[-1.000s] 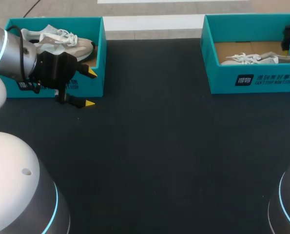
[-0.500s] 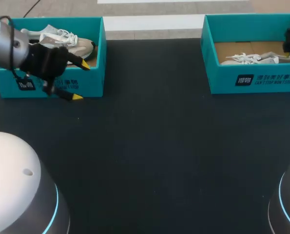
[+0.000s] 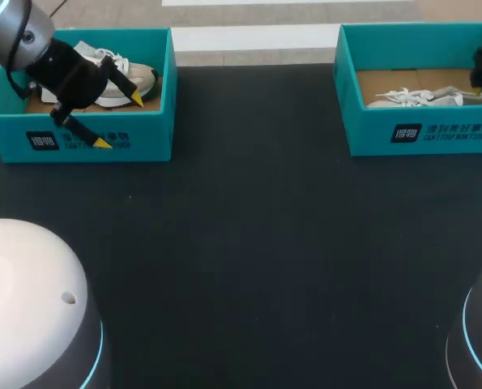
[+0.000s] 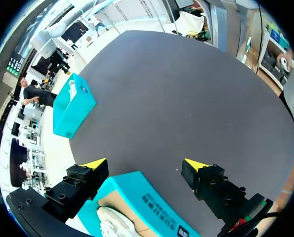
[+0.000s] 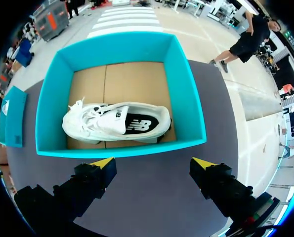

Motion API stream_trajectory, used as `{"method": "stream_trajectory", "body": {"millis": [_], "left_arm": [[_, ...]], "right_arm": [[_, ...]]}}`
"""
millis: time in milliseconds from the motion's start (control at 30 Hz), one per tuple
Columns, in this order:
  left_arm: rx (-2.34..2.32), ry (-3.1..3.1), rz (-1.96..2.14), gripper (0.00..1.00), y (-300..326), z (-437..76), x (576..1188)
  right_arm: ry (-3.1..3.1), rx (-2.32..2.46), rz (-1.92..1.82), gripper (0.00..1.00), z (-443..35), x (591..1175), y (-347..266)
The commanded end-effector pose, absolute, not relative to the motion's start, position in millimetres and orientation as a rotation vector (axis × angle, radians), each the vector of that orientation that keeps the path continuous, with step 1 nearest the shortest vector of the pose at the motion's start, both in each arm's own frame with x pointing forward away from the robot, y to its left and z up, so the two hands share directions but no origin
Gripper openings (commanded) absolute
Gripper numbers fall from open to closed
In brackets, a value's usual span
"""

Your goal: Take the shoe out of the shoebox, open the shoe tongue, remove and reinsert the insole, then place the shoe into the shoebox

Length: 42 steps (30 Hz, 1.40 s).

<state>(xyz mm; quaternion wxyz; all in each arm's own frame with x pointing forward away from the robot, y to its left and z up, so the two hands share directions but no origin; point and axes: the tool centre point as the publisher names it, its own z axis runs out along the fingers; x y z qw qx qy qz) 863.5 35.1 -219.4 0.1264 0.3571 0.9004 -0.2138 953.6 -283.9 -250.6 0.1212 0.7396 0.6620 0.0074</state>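
Your left claw [image 3: 117, 121] hangs wide open astride the front wall of the left shoebox [image 3: 151, 134], one yellow tip over the inside and the other outside. The left shoe [image 3: 119, 74] lies in that box just behind the claw, its long axis along the front wall. Your right claw [image 5: 153, 163], also wide, waits at the near wall of the right shoebox [image 5: 122, 149]. The right shoe [image 5: 117, 123] lies inside, parallel to the line between the tips. A second ago the left claw was in front of its box; now it is farther back, towards the shoe.
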Motion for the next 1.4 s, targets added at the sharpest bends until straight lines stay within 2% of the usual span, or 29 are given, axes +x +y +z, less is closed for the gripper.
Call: {"method": "stream_trajectory", "body": {"millis": [33,167,300,567,900,1100,1400], "left_arm": [[1.063,2.656,-0.607,1.00,34.3,-218.1,866.2],[1.063,2.656,-0.607,1.00,34.3,-218.1,866.2],[1.282,2.478,-0.587,1.00,54.3,-220.6,898.0],[1.666,2.282,-0.270,1.00,95.5,-225.9,947.7],[1.967,1.949,-0.015,1.00,142.3,-205.8,997.4],[2.101,1.819,0.114,1.00,172.3,-199.9,1021.7],[2.062,1.935,0.221,1.00,216.7,-208.3,1064.4]], "right_arm": [[1.931,2.160,0.022,1.00,-250.5,953.0,-283.5],[1.931,2.160,0.022,1.00,-250.5,953.0,-283.5],[1.931,2.160,0.022,1.00,-250.5,953.0,-283.5],[1.931,2.160,0.022,1.00,-250.5,953.0,-283.5],[1.931,2.160,0.022,1.00,-250.5,953.0,-283.5],[1.931,2.160,0.022,1.00,-250.5,953.0,-283.5],[1.931,2.160,0.022,1.00,-250.5,953.0,-283.5]]}}
